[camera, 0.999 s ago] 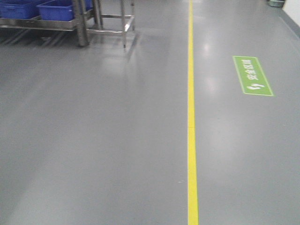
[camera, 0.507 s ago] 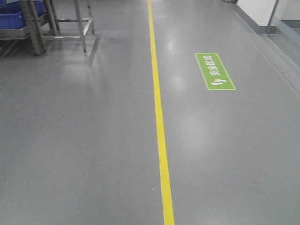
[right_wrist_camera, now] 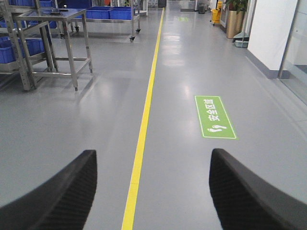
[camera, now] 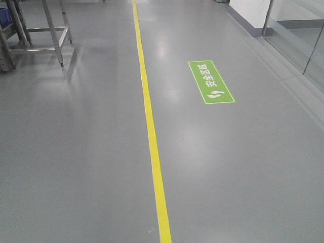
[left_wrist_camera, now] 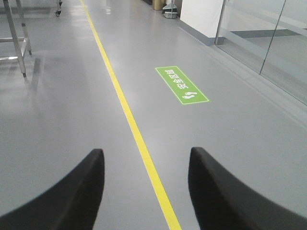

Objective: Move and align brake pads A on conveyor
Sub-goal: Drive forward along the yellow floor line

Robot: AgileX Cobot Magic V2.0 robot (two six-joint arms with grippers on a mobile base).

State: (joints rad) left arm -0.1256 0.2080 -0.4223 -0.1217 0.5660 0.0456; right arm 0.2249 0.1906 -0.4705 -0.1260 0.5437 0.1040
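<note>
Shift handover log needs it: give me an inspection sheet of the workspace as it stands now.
Surface: grey glossy floor with a yellow line and a green floor sign; no worktop in view.
Job's things: nothing seen.
Clutter: nothing seen.
Hands: left hand open, empty; right hand open, empty.
Cables: nothing seen.
Surroundings: steel table and blue bins left of the line; glass partition and white wall right of it.
</note>
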